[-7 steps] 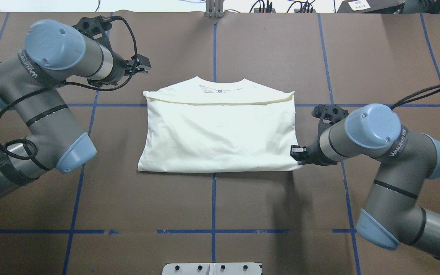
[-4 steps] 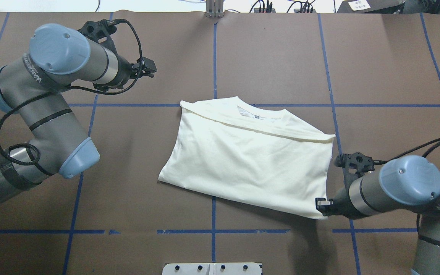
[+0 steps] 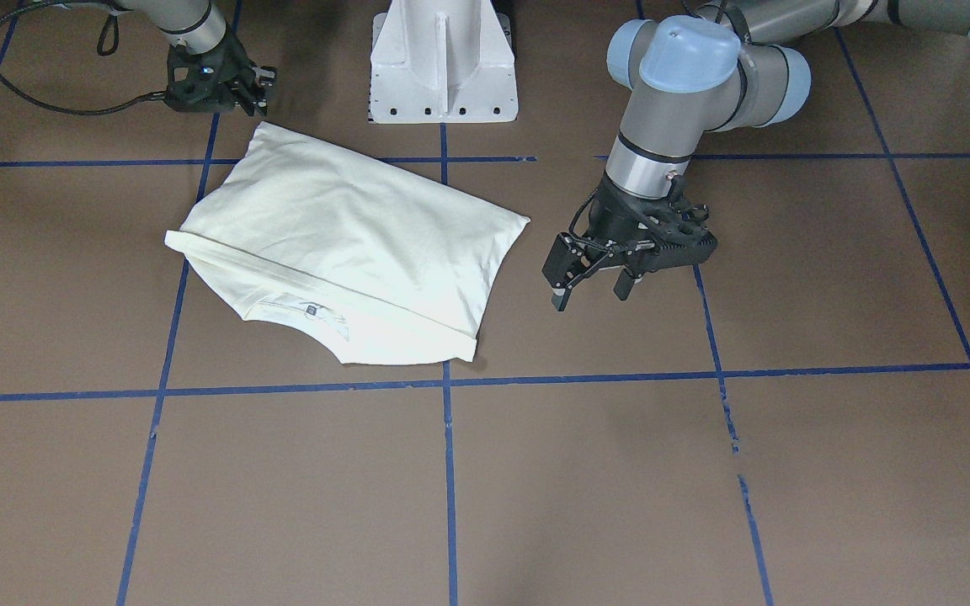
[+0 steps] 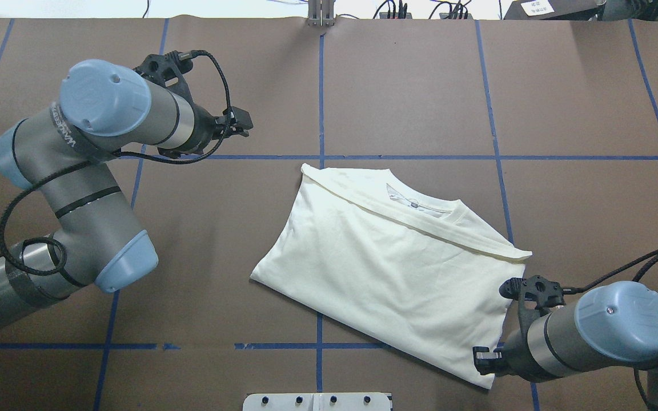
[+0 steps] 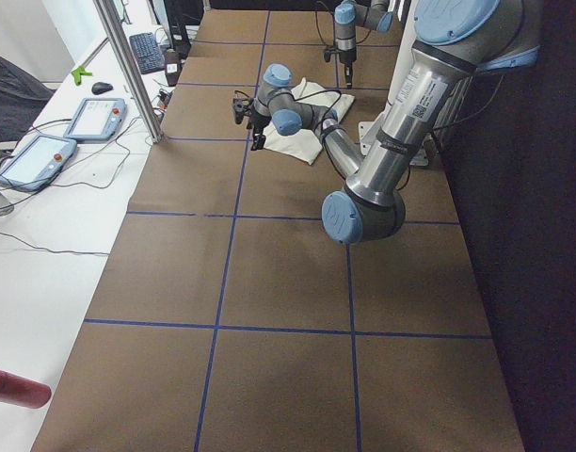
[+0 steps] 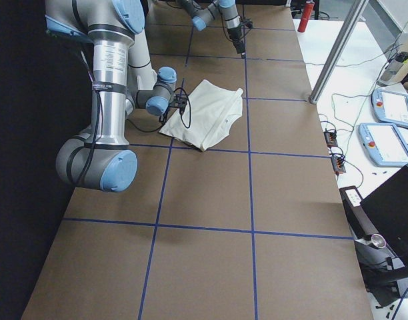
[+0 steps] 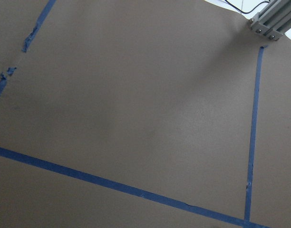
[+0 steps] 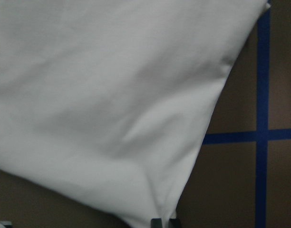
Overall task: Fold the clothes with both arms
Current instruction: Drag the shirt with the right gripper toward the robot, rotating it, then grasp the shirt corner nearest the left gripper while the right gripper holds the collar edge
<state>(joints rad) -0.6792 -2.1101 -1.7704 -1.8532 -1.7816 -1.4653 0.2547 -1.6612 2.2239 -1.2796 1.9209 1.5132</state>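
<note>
A folded white T-shirt (image 4: 386, 268) lies askew on the brown table (image 4: 409, 85), collar toward the far side. It also shows in the front-facing view (image 3: 342, 236) and fills the right wrist view (image 8: 112, 95). My right gripper (image 4: 482, 361) is starting to open at the shirt's near right corner, low at the table. My left gripper (image 4: 243, 123) hangs open and empty above bare table, apart from the shirt's far left corner; its spread fingers show in the front-facing view (image 3: 590, 284). The left wrist view shows table (image 7: 136, 118), blue tape, and a metal post and cable at the top right.
Blue tape lines (image 4: 320, 85) divide the table into squares. The white pedestal base (image 3: 443, 59) stands at the robot's edge, close to the shirt's near right corner. Pendants and cables lie on a white side bench (image 6: 391, 127) beyond the table.
My right gripper has dragged the shirt by its corner toward the robot and to the right, turning it askew. My left gripper has moved right and slightly nearer, still open.
</note>
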